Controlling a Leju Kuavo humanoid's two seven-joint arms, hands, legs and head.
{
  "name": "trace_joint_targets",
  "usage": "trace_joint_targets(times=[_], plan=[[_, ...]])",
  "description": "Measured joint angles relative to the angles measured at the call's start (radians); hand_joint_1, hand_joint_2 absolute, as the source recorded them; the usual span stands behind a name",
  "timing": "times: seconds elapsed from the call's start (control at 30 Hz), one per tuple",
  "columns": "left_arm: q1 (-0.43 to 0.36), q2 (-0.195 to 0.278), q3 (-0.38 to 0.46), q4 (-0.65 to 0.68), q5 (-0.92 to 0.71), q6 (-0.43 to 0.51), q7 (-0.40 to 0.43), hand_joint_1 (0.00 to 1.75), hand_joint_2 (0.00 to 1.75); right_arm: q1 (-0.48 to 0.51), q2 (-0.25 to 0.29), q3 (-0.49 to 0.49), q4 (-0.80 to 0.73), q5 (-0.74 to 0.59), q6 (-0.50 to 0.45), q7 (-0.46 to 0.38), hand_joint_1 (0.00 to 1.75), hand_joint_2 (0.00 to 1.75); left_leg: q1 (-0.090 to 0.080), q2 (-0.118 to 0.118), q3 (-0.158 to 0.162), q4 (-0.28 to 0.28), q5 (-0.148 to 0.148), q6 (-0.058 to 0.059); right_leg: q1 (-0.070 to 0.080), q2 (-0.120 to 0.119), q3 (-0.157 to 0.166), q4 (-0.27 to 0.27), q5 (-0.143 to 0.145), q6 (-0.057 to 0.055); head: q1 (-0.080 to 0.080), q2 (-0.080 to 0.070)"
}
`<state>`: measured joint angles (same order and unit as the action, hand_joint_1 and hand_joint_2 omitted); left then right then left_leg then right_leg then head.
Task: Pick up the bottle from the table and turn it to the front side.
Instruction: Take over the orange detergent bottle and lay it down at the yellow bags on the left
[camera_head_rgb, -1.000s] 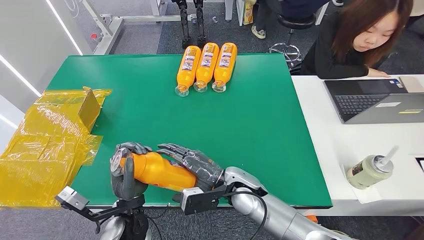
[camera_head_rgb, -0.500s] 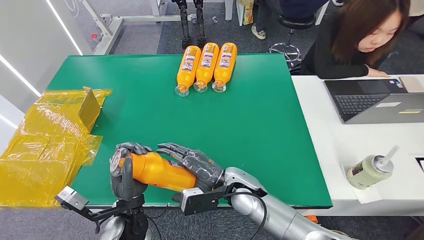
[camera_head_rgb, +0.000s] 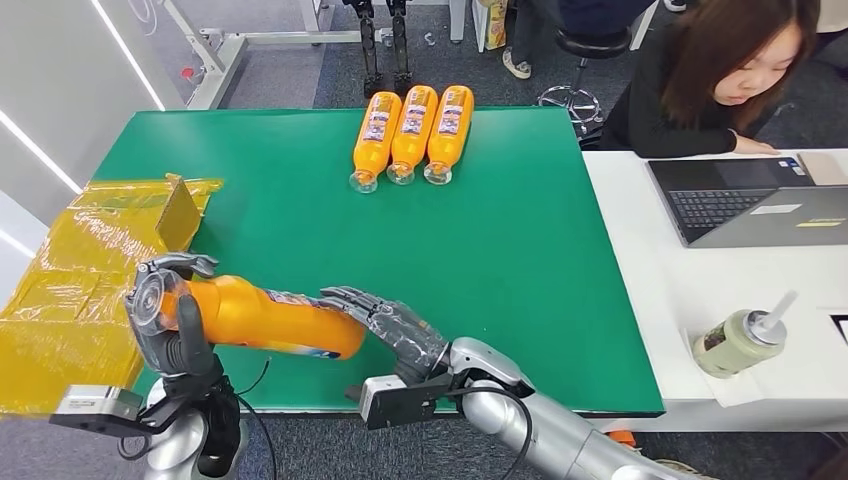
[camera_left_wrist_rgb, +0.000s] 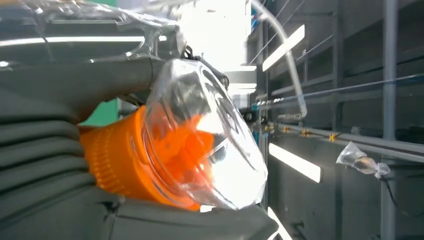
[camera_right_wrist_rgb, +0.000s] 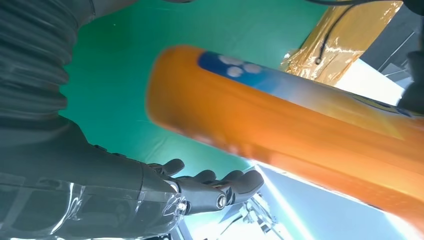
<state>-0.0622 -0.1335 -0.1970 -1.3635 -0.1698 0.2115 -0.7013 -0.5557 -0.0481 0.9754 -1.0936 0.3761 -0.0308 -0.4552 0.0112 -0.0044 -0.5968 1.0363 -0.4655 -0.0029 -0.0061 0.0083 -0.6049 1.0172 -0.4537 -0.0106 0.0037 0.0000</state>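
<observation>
The left hand (camera_head_rgb: 170, 325) gripped the orange bottle (camera_head_rgb: 265, 318) by its clear cap end, lifted sideways over the green table's (camera_head_rgb: 520, 260) near edge. The right hand (camera_head_rgb: 395, 330) was spread, holding nothing

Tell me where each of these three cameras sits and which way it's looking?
Head view: high on the body, looking down at the green table; both arms show, left hand gripping the orange bottle.
Left wrist view: behind the left hand, facing the bottle's clear cap.
Right wrist view: behind the right hand, facing the bottle's body.
All three share the bottle.
</observation>
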Motion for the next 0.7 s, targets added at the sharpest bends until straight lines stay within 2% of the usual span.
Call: trace_joint_targets(times=[0.13, 0.37, 0.47, 0.57, 0.7], plan=[[-0.027, 0.037, 0.007, -0.029, -0.102, 0.106, 0.000, 1.75, 0.00, 0.006, -0.003, 0.000, -0.006, 0.000, -0.011, 0.000, 0.00, 1.75, 0.000, 0.000, 0.000, 0.000, 0.000, 0.000, 0.000, 0.000, 0.000, 0.000, 0.000, 0.000, 0.000, 0.000], [-0.086, 0.104, 0.032, -0.029, -0.423, 0.211, 0.019, 1.75, 0.00, 0.021, -0.004, -0.001, -0.034, 0.007, -0.018, 0.009, 0.00, 1.75, 0.000, 0.000, 0.000, 0.000, 0.000, 0.000, 0.000, 0.000, 0.000, 0.000, 0.000, 0.000, 0.000, 0.000], [-0.122, 0.139, 0.033, 0.021, -0.617, 0.326, 0.068, 1.75, 0.00, 0.022, -0.004, -0.002, -0.046, 0.007, -0.017, 0.012, 0.00, 1.75, 0.000, 0.000, 0.000, 0.000, 0.000, 0.000, 0.000, 0.000, 0.000, 0.000, 0.000, 0.000, 0.000, 0.000], [-0.173, 0.170, 0.035, 0.143, -0.911, 0.447, 0.151, 1.75, 0.00, 0.022, -0.006, -0.004, -0.062, 0.004, -0.010, 0.013, 0.00, 1.75, 0.000, 0.000, 0.001, 0.000, 0.001, -0.001, 0.000, 0.000, 0.000, 0.000, 0.000, 0.000, 0.000, 0.000], [-0.231, 0.195, 0.049, 0.317, -1.239, 0.478, 0.294, 1.75, 1.75, 0.022, -0.015, -0.005, -0.089, -0.001, 0.002, 0.018, 0.00, 1.75, 0.000, 0.001, 0.001, 0.000, 0.001, -0.001, 0.000, 0.001, 0.000, 0.000, 0.000, 0.000, 0.000, 0.000]])
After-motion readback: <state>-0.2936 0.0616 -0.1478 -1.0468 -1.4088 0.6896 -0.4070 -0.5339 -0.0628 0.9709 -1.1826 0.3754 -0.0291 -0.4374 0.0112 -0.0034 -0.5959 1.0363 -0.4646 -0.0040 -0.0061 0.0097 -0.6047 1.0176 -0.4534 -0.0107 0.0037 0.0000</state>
